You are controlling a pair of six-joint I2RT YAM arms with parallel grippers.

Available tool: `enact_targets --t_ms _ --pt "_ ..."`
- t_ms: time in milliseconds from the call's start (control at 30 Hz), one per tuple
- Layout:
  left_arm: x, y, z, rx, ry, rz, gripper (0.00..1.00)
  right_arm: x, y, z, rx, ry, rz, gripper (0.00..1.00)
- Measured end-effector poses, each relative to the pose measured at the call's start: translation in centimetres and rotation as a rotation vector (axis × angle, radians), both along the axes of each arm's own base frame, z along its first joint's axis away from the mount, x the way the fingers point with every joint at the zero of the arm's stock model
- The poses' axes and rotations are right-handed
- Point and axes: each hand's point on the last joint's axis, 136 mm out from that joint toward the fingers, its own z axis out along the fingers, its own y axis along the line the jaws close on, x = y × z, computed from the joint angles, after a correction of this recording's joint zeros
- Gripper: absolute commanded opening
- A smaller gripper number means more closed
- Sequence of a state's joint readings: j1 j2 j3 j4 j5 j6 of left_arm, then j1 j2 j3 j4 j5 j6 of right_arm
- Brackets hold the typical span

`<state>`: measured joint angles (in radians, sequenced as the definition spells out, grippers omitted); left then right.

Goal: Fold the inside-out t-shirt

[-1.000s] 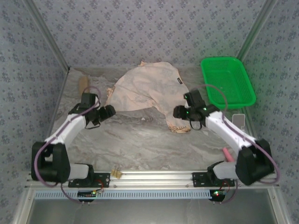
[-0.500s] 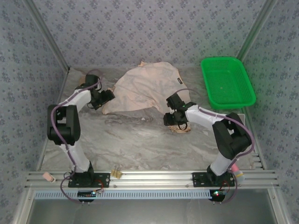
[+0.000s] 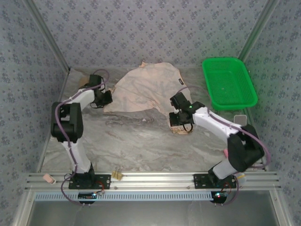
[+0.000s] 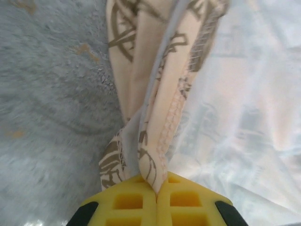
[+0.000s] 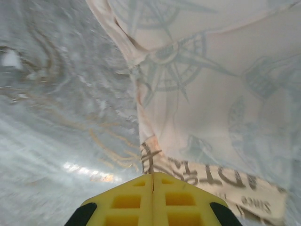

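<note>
The inside-out t-shirt [image 3: 146, 89] lies spread at the back middle of the table, pale cream-pink side up, with its dark label near the right shoulder. My left gripper [image 3: 107, 97] sits at the shirt's lower left corner. In the left wrist view its yellow fingers [image 4: 127, 202] are shut on an upright fold of the printed cloth [image 4: 155, 117]. My right gripper [image 3: 178, 123] is at the shirt's lower right corner, where the printed hem is turned over. In the right wrist view its gripper [image 5: 153, 176] is shut, with the lettered hem [image 5: 197, 174] running in at the tips.
A green plastic basket [image 3: 229, 82] stands at the back right. A small white item [image 3: 240, 120] and a pink item [image 3: 227, 153] lie by the right edge. A tan object [image 3: 83, 82] lies at the back left. Bare marbled tabletop [image 3: 136, 141] stretches in front of the shirt.
The left arm swung in to the shirt's left corner and its fingers closed on the cloth. The right gripper shifted at the lower right hem and closed there.
</note>
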<state>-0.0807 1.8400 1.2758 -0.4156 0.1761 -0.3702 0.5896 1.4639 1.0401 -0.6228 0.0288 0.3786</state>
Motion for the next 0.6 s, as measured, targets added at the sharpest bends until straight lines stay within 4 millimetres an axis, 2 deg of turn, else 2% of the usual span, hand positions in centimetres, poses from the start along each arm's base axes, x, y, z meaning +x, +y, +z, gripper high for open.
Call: enact_targets --t_ms 67,133,200,233,267,333,433,500,600 --pt "-2.0 0.5 2.3 0.022 -0.046 -0.001 0.35 -2.2 0.6 0.8 0.012 -0.002 0.029 0.0" --pt "-4.2 0.8 3.9 0.023 -0.083 0.004 0.53 -5.5 1.3 -0.3 0.018 0.044 0.077 0.0" --pt "-6.3 0.9 4.0 0.011 -0.08 0.009 0.59 -8.6 1.2 -2.5 -0.008 0.127 0.108 0.3" --pt "-7.2 0.8 3.5 -0.003 -0.061 0.01 0.6 -9.8 0.5 -3.8 -0.037 0.176 0.11 0.41" --pt "-8.1 0.6 2.8 -0.015 -0.031 0.009 0.61 -10.4 -0.2 -4.5 -0.063 0.21 0.099 0.47" --pt "-9.2 0.4 1.8 -0.034 0.017 0.011 0.65 -10.0 -1.1 -4.8 -0.076 0.229 0.067 0.49" --pt "-8.8 -0.1 2.1 -0.053 0.02 0.009 0.67 -7.3 -1.6 -4.3 -0.047 0.208 0.016 0.49" --pt "-6.8 -0.5 3.4 -0.054 -0.011 -0.001 0.68 -4.5 -1.3 -3.9 -0.022 0.182 -0.003 0.49" --pt "-2.0 -1.1 5.7 -0.049 -0.088 -0.008 0.69 -1.2 -0.5 -4.0 -0.006 0.141 0.0 0.49"
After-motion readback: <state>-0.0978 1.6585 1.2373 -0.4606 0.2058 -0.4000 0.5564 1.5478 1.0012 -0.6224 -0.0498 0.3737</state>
